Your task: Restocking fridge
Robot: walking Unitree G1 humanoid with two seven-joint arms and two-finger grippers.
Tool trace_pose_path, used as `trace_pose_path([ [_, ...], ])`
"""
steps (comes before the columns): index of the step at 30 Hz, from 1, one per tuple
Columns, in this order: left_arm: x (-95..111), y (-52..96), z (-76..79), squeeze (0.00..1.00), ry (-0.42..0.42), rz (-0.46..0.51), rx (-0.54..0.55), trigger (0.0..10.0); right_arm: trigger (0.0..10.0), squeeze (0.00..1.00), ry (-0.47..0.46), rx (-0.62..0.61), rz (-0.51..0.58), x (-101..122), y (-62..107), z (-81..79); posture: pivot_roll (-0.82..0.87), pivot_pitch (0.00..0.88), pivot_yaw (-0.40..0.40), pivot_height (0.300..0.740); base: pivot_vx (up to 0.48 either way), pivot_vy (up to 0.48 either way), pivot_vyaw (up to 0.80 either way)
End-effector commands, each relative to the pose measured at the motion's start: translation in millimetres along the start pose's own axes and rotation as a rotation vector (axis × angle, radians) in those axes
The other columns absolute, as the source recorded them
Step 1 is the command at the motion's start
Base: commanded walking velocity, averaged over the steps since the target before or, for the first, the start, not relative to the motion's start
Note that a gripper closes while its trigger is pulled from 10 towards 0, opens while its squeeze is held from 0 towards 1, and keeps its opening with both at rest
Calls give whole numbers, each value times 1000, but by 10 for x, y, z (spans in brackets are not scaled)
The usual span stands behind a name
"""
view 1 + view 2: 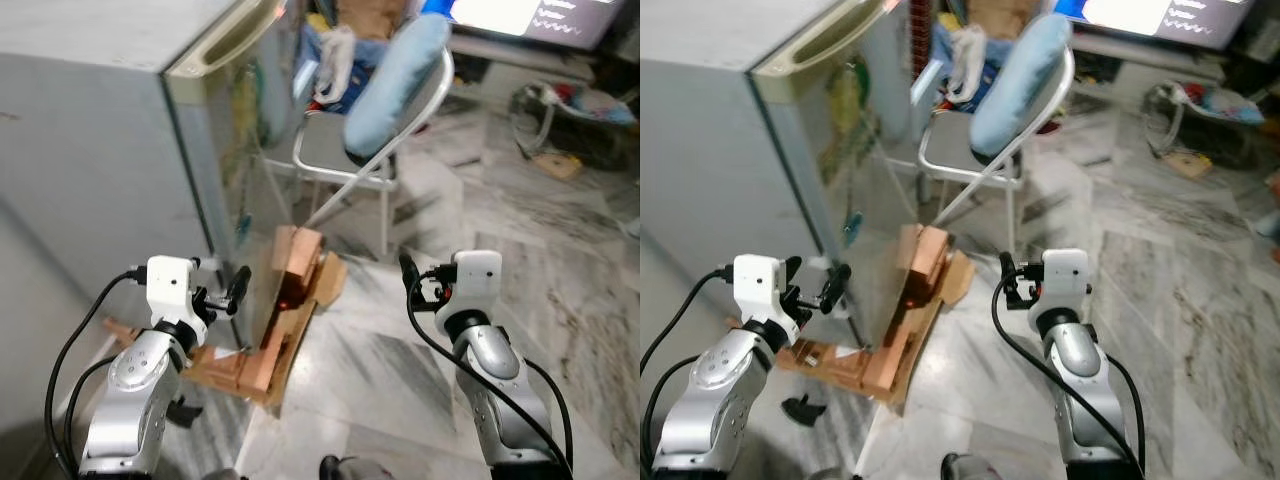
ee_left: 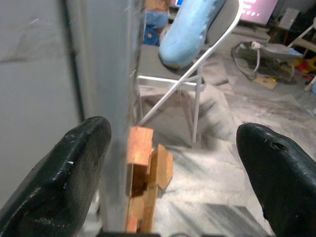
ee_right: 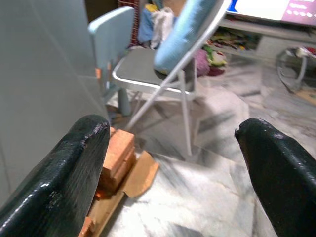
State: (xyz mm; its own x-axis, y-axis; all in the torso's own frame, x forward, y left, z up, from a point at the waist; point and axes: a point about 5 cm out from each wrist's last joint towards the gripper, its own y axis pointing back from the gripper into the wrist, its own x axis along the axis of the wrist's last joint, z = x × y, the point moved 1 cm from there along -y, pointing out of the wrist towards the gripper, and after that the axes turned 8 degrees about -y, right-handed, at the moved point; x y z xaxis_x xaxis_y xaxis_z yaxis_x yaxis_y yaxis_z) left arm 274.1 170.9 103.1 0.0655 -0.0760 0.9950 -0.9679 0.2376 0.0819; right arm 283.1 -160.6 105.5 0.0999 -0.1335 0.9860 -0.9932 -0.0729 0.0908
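You're at the approach step: the shut fridge (image 1: 100, 130) stands at ten o'clock, both the left gripper (image 2: 173, 168) and right gripper (image 3: 173, 163) gape wide and empty, so reach for its door edge next.

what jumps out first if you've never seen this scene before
The tall grey fridge stands on the robot's left, door shut, its base propped on wooden blocks over the marble floor. Past it stands a metal folding chair with a light blue cushion leaning on its back. Low in front, the left gripper is raised beside the fridge's corner and the right gripper over the floor, both with fingers open and holding nothing.
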Motion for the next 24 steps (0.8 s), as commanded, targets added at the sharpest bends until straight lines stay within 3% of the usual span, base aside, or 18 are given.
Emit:
trace_pose_path([
  [1, -2, 6, -120, 0, -2, 6, 69, 10000, 10000, 0, -4, 17, -8, 3, 19, -24, 50, 100, -56, 740, 0, 0, -788],
  [4, -29, 5, -188, 0, 7, -5, 108, 10000, 10000, 0, -1, 28, -5, 13, 25, -36, 46, 103, -58, 740, 0, 0, -779],
  [12, 19, -93, -324, 0, 32, 23, 154, 10000, 10000, 0, 16, 33, -7, 53, 53, 18, 21, 115, -70, 740, 0, 0, 0],
  [18, -14, -232, -254, 0, 37, 23, 119, 10000, 10000, 0, 17, 43, -10, 85, 122, 12, -11, 117, -72, 740, 0, 0, 0],
  [24, 69, -368, -4, 0, 57, 47, -50, 10000, 10000, 0, 18, 29, -55, 38, 266, 88, -39, 119, -66, 740, 0, 0, -267],
])
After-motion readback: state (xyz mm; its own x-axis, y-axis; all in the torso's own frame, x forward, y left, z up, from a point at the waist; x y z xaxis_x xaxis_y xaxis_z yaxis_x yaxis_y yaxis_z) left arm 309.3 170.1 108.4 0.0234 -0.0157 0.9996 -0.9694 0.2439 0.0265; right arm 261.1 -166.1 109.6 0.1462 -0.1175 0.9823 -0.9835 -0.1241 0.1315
